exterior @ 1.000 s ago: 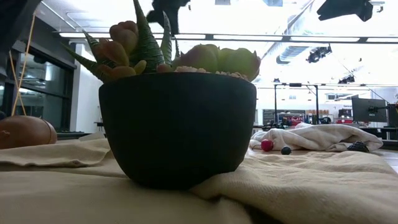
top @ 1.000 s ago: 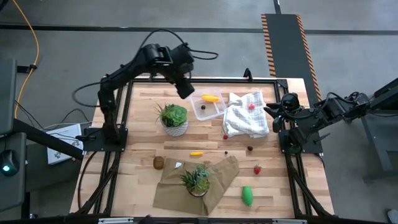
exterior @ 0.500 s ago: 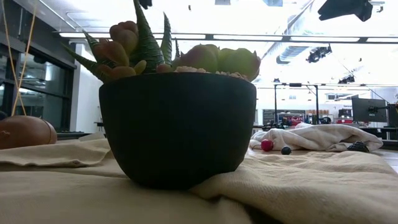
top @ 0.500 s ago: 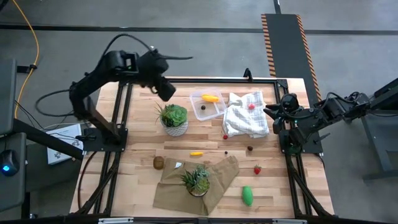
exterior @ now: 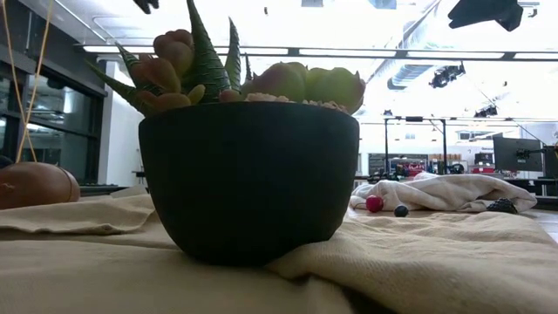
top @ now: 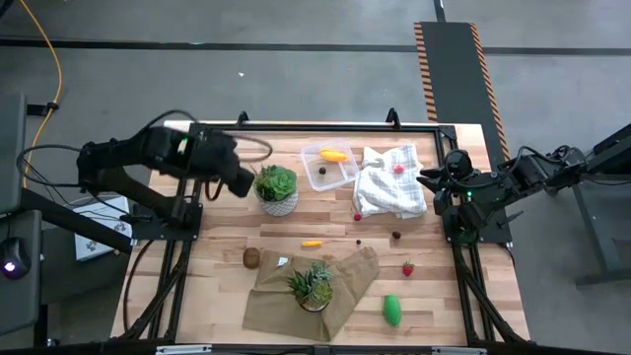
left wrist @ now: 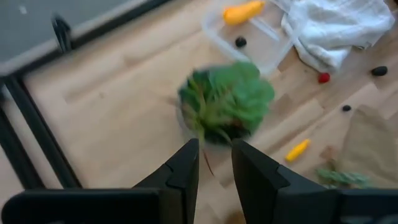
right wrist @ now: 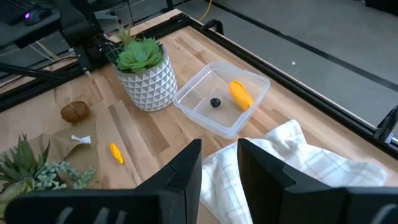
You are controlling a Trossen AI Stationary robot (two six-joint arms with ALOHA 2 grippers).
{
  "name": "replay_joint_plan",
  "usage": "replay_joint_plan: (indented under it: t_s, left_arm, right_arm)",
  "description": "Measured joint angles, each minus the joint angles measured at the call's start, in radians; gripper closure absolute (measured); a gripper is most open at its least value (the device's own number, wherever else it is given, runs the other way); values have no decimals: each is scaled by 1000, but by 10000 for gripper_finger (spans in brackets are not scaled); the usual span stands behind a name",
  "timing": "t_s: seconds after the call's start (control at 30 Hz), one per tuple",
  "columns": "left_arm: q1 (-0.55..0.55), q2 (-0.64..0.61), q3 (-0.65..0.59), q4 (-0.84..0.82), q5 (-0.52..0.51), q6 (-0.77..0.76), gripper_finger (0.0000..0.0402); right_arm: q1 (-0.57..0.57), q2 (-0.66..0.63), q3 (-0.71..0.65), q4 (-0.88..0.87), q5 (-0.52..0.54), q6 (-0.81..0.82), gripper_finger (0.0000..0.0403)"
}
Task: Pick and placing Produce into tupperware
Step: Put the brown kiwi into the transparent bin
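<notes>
The clear tupperware point(top: 341, 176) stands on the far middle of the table and holds a yellow oblong piece point(top: 333, 155) and a tiny dark one point(right wrist: 215, 102). A second yellow piece point(top: 311, 243), the brown ball point(top: 251, 257), a red berry point(top: 407, 267) and the green piece point(top: 392, 310) lie on the wood. Another berry point(top: 398, 169) rests on the white cloth point(top: 391, 187). My left gripper point(top: 240, 184) hovers open left of the white-potted plant point(top: 276, 187), empty. My right gripper point(top: 426, 181) waits open at the table's right edge.
A black-potted plant point(top: 314, 286) stands on a brown cloth point(top: 340, 281) at the near middle and fills the low view. Small red point(top: 357, 217) and dark point(top: 395, 235) pieces lie between the cloths. Black frame rails run along the table's left and right edges.
My left arm has drawn back from above the tupperware's far left corner toward the table's left edge and somewhat nearer, ending beside the white-potted plant. The things on the table have stayed where they were.
</notes>
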Motion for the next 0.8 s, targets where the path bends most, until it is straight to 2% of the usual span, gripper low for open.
replay_joint_plan:
  t_s: [0.2,0.43,0.67,0.8]
  left_arm:
    - [-129,-12,-59,1,26,-254,316]
    - [-189,1,-59,-1,84,-466,340]
    - [-199,44,-59,2,137,-580,393]
    - [-199,89,-59,2,183,-619,393]
  right_arm:
    - [0,0,0,0,0,0,308]
    - [0,0,0,0,0,-8,308]
    - [0,0,0,1,-2,-18,308]
    - [0,-1,0,1,-6,-31,308]
